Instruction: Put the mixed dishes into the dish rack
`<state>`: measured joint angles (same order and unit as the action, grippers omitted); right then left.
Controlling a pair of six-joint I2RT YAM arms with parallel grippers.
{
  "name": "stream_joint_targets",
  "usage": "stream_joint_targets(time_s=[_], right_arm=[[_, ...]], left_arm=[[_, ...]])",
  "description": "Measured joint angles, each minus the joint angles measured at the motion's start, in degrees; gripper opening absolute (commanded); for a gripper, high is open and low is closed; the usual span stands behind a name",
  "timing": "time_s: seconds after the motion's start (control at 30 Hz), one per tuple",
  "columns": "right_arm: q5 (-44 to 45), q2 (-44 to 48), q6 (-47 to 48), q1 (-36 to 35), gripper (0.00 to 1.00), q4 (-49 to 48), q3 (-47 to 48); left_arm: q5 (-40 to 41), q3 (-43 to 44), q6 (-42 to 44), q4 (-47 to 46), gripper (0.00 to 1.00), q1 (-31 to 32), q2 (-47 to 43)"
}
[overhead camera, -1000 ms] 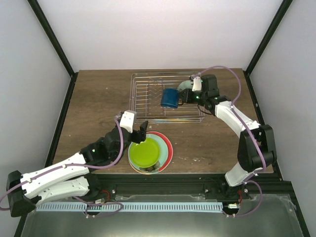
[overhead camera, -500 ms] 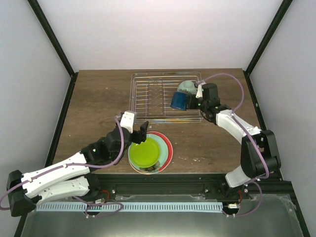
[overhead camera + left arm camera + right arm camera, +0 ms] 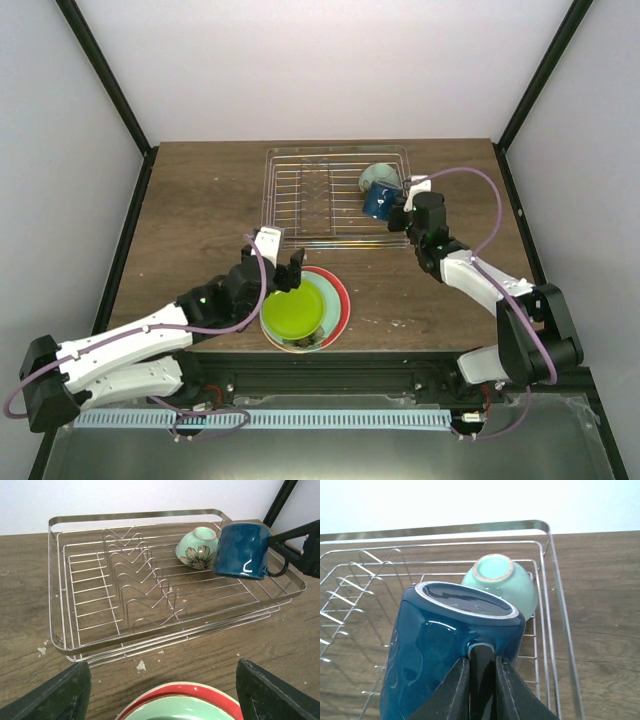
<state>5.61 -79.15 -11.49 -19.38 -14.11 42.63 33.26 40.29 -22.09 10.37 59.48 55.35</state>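
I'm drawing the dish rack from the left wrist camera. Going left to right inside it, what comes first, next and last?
upright wire dividers → pale mint-green bowl → dark-blue mug

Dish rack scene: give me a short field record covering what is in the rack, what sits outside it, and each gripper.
rack contents: pale green bowl, tipped with its base showing, in the far right corner of the dish rack
mug: dark blue, tilted, over the rack's right end beside the bowl
right gripper: shut on the mug's handle
left gripper: open, empty, at the far left edge of the lime-green plate
outside rack: lime-green plate stacked above a red plate, on the table in front of the rack
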Motion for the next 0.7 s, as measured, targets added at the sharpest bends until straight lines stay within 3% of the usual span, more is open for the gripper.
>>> stream_joint_targets(time_s=[0.7], right_arm=[[10.99, -9.44, 5.49, -0.02, 0.01, -10.73, -1.55]], left_arm=[[-0.04, -0.02, -0.24, -0.33, 0.83, -0.98, 0.26]])
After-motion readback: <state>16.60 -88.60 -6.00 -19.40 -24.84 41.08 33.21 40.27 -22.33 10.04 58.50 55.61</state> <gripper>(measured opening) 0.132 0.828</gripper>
